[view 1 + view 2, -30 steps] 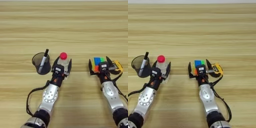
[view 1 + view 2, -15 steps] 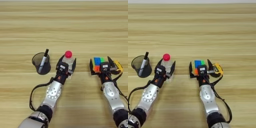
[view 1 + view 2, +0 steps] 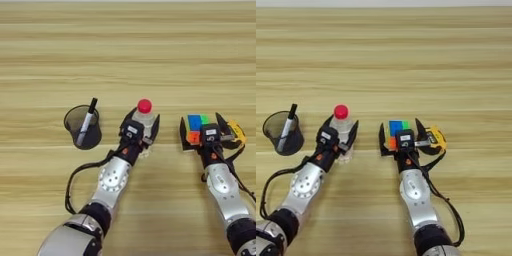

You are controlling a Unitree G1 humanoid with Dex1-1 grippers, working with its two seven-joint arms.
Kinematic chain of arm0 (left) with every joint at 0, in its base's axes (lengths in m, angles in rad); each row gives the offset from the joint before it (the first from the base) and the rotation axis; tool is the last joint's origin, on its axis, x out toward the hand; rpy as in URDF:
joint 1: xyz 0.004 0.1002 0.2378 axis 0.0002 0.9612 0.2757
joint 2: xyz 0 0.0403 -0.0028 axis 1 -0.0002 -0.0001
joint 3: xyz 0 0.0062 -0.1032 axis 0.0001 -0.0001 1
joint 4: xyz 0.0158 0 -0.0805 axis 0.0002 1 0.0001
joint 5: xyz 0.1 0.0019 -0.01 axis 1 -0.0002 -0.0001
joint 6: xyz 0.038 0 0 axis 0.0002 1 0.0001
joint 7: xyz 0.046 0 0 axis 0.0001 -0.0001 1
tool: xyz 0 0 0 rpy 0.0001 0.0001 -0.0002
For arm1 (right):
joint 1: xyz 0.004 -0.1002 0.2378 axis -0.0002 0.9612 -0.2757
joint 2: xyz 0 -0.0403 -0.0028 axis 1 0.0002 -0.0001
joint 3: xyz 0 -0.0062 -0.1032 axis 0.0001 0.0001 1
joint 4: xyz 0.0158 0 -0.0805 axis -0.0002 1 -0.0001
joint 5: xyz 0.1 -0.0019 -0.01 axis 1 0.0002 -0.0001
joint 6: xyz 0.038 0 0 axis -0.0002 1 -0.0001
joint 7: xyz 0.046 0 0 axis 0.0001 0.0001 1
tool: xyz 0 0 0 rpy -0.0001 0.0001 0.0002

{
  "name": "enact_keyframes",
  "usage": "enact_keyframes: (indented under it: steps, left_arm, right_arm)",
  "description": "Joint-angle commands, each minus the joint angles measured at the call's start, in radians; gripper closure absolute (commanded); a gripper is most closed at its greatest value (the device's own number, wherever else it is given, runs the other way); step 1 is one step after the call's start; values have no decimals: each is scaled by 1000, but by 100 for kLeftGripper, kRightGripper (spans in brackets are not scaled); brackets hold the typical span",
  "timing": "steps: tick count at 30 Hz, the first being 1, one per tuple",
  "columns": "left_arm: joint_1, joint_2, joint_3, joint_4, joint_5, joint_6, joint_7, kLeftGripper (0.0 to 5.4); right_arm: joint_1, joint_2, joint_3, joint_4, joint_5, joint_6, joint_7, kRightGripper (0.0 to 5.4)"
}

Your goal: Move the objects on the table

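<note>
Left end effector (image 3: 141, 131) around bottle (image 3: 143, 116)

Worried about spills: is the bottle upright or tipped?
Upright: the bottle stands on the table, red cap on top, between the left claw's fingers.

The right gripper (image 3: 204, 134) covers the puzzle cube's (image 3: 195, 127) lower right part. The tape measure (image 3: 435, 140) (strap probably underneath) shows only partly.

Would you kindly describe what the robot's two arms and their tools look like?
Both arms are rounded silver-grey metal segments joined by black sections. Each ends in a black tool, left tool and right tool, with two tapered black fingers and a small white label. Loose black cables loop beside each forearm.
</note>
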Motion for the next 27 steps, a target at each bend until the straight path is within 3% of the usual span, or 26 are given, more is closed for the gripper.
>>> enact_keyframes:
  steps: [1,18,19,27]
  left_arm:
    - [11,-118,2,27,-7,15,-7,224]
    - [-25,-139,3,95,18,38,-12,224]
    - [-25,-138,3,96,20,40,-10,195]
    - [-25,-134,9,100,25,42,2,120]
  right_arm:
    - [8,-2,-4,-10,4,15,0,0]
    - [12,-2,-5,-21,3,18,-4,0]
    - [13,-2,-5,-21,3,18,-3,0]
    - [13,-1,-6,-18,7,20,1,0]
